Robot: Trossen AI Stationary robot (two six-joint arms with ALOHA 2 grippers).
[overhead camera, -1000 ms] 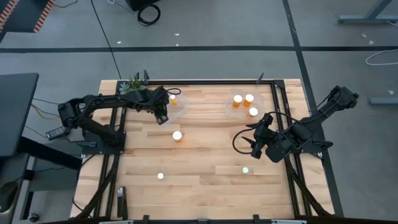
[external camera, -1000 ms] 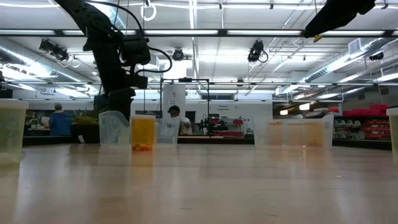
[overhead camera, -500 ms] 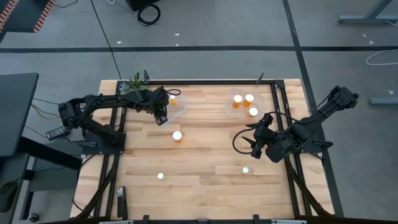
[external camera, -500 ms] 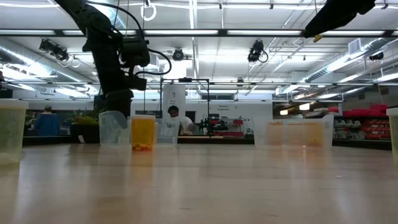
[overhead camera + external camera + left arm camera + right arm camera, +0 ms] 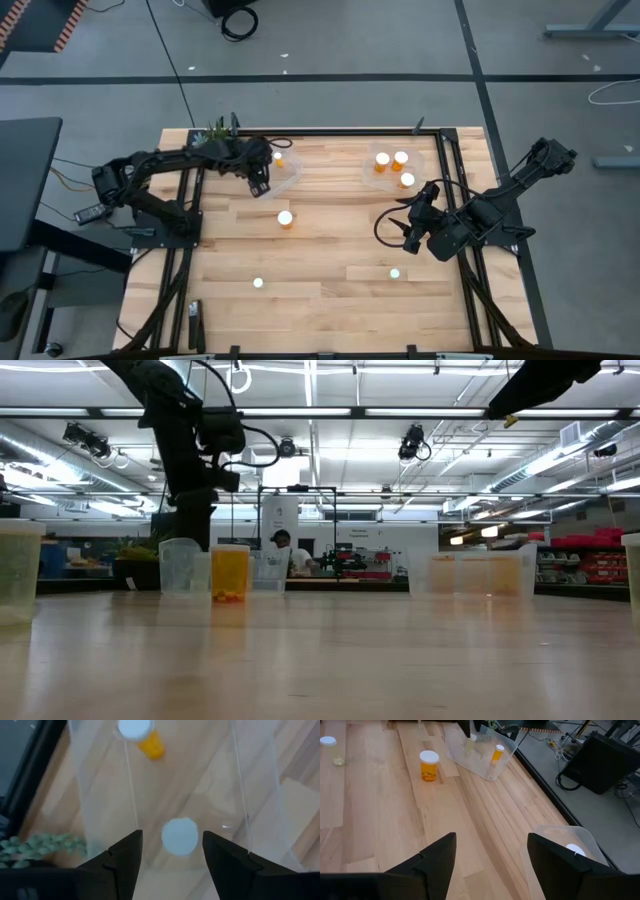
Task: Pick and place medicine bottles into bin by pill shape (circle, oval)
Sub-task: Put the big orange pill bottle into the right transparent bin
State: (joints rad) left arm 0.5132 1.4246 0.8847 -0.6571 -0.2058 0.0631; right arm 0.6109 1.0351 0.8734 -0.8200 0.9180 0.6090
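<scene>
My left gripper (image 5: 260, 185) is open above the left clear tub (image 5: 286, 172) at the table's far left. In the left wrist view its fingers (image 5: 171, 851) stand apart on either side of a white-capped bottle (image 5: 180, 836) that stands upright on the tub's floor below them. A second orange bottle (image 5: 144, 739) stands upright in the same tub and also shows in the high view (image 5: 278, 158). My right gripper (image 5: 410, 226) is open and empty (image 5: 490, 865) near the table's right edge.
The right clear tub (image 5: 372, 174) holds three bottles (image 5: 401, 160). One orange bottle (image 5: 286, 219) stands mid-table, also seen in the low view (image 5: 229, 572). Two more white caps (image 5: 258, 283) (image 5: 395, 273) stand nearer the front edge. A small plant (image 5: 215, 134) sits at the far left corner.
My left gripper has gone up a little above the left tub. The right arm and the bottles have kept still.
</scene>
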